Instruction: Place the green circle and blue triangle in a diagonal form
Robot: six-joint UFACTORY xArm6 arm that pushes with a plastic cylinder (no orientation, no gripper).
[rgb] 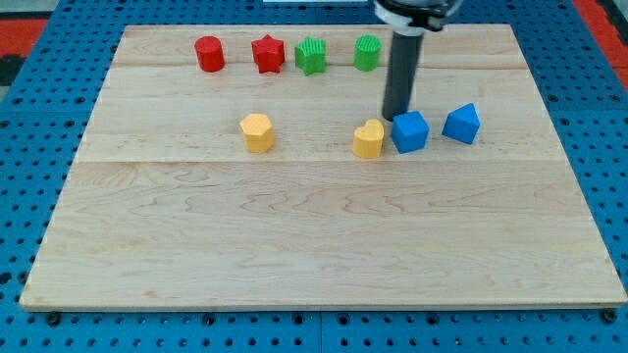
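Note:
The green circle [367, 52] stands near the top edge of the wooden board [314, 235], right of centre. The blue triangle [461, 124] lies at the view's right, about mid-height. A blue cube [410, 131] sits just left of it. My tip [396, 117] is down on the board, touching or nearly touching the upper left edge of the blue cube. It is below the green circle and well left of the blue triangle. The rod hides a strip of board between the green circle and the blue cube.
A yellow heart [369, 139] sits against the blue cube's left side. A yellow hexagon [257, 131] lies further left. A red cylinder [209, 53], a red star [268, 53] and a green star [310, 55] line the top edge, left of the green circle.

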